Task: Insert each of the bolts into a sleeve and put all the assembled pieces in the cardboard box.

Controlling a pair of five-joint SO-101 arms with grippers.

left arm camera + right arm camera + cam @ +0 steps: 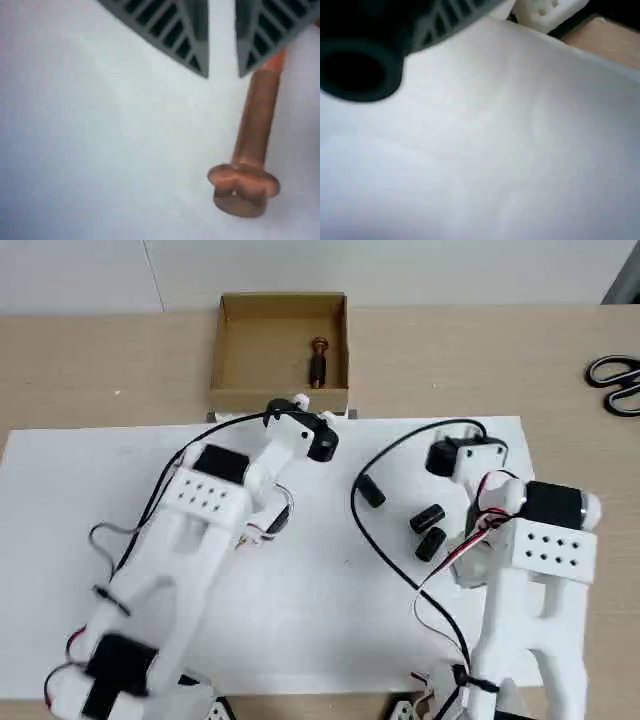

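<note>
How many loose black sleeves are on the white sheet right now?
3. One sleeve lies near the middle of the white sheet; a second sleeve and third sleeve sit side by side closer to the right arm. Others may be hidden under the arms.

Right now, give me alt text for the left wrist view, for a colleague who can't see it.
A copper bolt lies on the white sheet, its shank end hidden behind one finger of the open left gripper.

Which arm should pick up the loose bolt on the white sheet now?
Left. The left end effector is open right at the shaft end of the copper bolt lying on the white sheet, while the right end effector holds a black sleeve.
</note>
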